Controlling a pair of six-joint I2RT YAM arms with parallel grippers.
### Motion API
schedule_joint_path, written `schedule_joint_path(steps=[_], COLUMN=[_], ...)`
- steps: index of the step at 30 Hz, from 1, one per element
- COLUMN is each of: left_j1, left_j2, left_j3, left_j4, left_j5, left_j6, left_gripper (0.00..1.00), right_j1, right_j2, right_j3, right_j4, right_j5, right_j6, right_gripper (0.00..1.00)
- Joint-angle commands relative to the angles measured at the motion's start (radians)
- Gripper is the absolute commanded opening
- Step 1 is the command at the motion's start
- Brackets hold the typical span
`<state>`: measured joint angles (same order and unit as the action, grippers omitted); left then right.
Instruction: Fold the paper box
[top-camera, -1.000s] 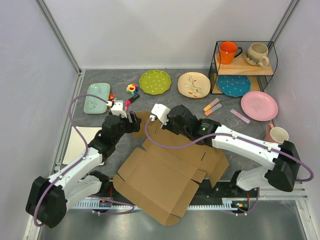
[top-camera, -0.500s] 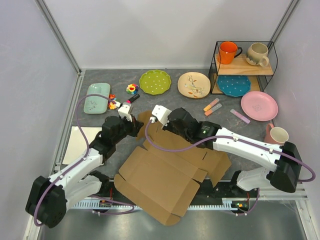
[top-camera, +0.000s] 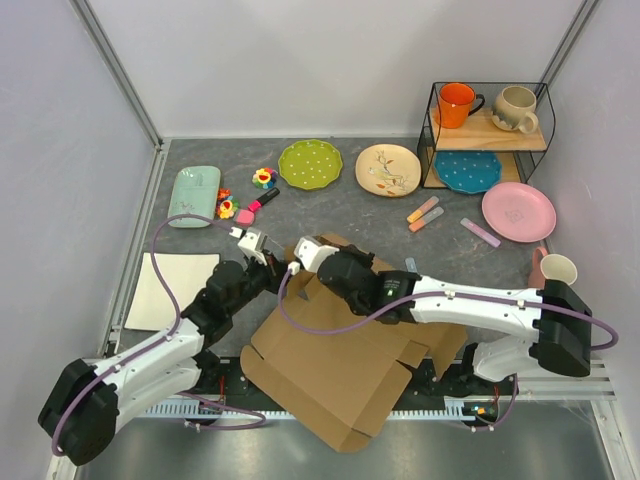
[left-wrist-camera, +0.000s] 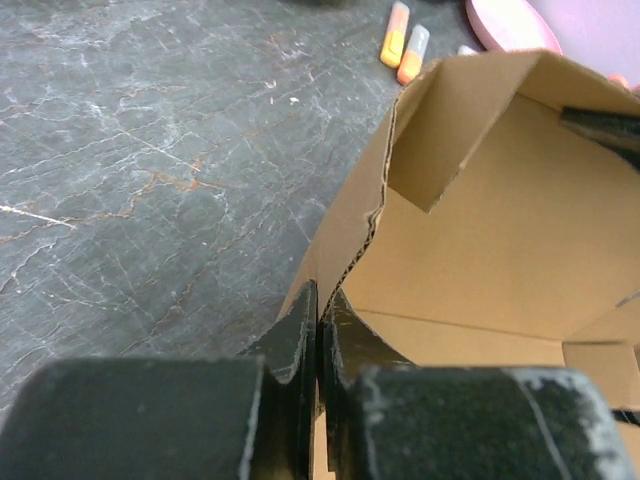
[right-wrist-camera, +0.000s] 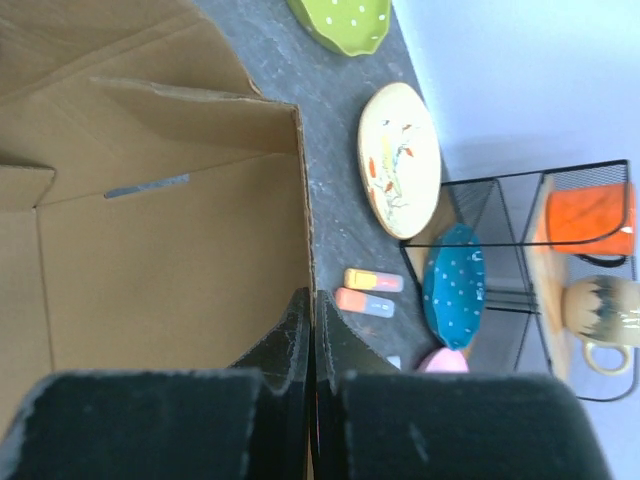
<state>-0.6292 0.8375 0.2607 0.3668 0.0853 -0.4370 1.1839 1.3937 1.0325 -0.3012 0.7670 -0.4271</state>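
**Twin pinch at the raised far flap of the paper box (top-camera: 340, 370).**
Left jaws clenched on the flap's left edge, right jaws clenched on the upright edge just beside, both at the sheet's far-left corner. Rest of the cardboard partly raised and jutting past the counter's front edge, stretching diagonally toward the near right of both grips. Next fold probably inward along this flap.

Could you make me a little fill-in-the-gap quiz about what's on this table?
1. The left gripper and right gripper both grip the paper box, whose colour is ___.
2. The orange mug stands on the wire shelf's ___ level.
3. The plate on its lower level is ___.
Missing words: brown, top, blue.
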Motion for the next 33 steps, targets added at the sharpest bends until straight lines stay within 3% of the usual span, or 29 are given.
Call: schedule_joint_path(steps=[1, 5, 12, 17, 21, 27, 33], left_j1=[-0.024, -0.024, -0.027, -0.030, -0.040, -0.040, -0.040], left_j2=[0.012, 0.066, 0.120, 0.077, -0.004, -0.025, 0.136], left_j3=[-0.063, -0.064, -0.081, -0.123, -0.162, -0.117, -0.009], left_j4=[0.194, 0.257, 0.320, 0.314, 0.278, 0.307, 0.412], left_j5=[-0.082, -0.147, -0.128, -0.121, -0.154, -0.232, -0.297], left_j6=[-0.106, -0.091, -0.143, -0.161, -0.151, -0.097, -0.034], left_gripper=[0.07, 0.11, 0.16, 0.24, 0.22, 0.15, 0.15], right_j1=[0.054, 0.094, 0.184, 0.232, 0.250, 0.212, 0.087], right_j2=[0.028, 0.033, 0.123, 0.185, 0.189, 0.131, 0.133], right_j3=[-0.075, -0.144, -0.290, -0.324, -0.331, -0.321, -0.229], right_j4=[0.097, 0.219, 0.448, 0.499, 0.548, 0.770, 0.951], right_j5=[0.216, 0.296, 0.494, 0.541, 0.583, 0.552, 0.483], right_j6=[-0.038, -0.059, -0.113, -0.087, -0.102, -0.349, -0.581], right_gripper=[0.00, 0.00, 0.00, 0.00, 0.00, 0.00, 0.00])
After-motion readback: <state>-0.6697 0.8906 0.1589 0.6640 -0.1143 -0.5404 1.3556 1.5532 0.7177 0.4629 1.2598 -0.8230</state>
